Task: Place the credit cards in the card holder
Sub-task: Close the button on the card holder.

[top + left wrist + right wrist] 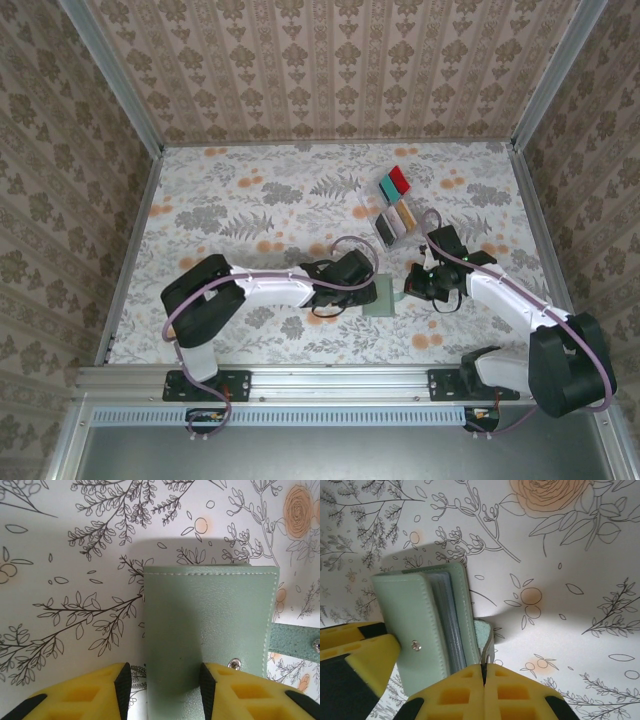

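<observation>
The clear tray (393,208) behind the card holder (383,298) holds the credit cards (397,182): red, teal, tan and dark. From the top, the card holder looks like a flat green patch. The right wrist view shows thin leaves inside it. The right pincer (483,672) pinches its strap (485,639). The left pincer (162,680) is spread over its edge. Both arms bend low over the desk (250,200).

Card holder (210,615): matt grained leather-like, w/ shiny metal snap (234,664); fingers (85,692) matt plastic.
</observation>
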Controlling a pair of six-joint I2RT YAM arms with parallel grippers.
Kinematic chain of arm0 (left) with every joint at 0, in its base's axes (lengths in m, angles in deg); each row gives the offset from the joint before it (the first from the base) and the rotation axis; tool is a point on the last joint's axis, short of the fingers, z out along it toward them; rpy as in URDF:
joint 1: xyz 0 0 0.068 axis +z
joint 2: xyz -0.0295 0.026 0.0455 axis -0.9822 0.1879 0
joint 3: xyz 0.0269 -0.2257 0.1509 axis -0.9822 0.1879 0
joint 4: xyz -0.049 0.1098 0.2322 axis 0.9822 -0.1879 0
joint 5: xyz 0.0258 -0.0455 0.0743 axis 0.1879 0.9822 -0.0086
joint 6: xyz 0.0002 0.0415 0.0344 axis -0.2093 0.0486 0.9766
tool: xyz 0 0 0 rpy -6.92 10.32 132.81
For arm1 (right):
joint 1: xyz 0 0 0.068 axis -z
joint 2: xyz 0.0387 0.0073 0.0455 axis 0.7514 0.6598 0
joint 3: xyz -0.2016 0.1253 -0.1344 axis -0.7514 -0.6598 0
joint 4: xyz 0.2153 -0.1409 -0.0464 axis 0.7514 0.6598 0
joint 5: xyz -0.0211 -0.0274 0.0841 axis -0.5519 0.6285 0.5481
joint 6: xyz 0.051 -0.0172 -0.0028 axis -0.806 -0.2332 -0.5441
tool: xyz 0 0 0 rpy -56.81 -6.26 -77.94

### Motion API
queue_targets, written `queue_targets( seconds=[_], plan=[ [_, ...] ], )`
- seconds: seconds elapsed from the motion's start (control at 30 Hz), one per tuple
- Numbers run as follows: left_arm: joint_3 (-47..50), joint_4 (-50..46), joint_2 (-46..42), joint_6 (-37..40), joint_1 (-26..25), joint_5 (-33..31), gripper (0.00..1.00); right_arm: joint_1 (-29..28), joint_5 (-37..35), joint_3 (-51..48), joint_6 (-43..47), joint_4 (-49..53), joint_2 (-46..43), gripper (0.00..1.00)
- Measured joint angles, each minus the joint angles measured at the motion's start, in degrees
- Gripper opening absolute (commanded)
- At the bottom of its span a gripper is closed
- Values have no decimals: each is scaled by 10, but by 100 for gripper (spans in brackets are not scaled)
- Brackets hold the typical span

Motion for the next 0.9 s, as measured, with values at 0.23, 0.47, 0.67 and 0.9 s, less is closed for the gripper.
queue_targets(
  seconds=[0.23, 0.47, 0.67, 0.9],
  plan=[
    [0, 18, 12, 0, -1, 2, 36, 0, 36, 0, 0, -21, -8, 0],
    [0, 41, 18, -2, -1, 2, 32, -17, 62, 0, -1, -49, -2, 0],
    [0, 49, 20, -2, -1, 4, 31, -40, 66, 0, -4, -66, 22, 0],
    [0, 51, 20, -2, -1, 5, 30, -52, 66, 0, -16, -88, 50, 0]
  ],
)
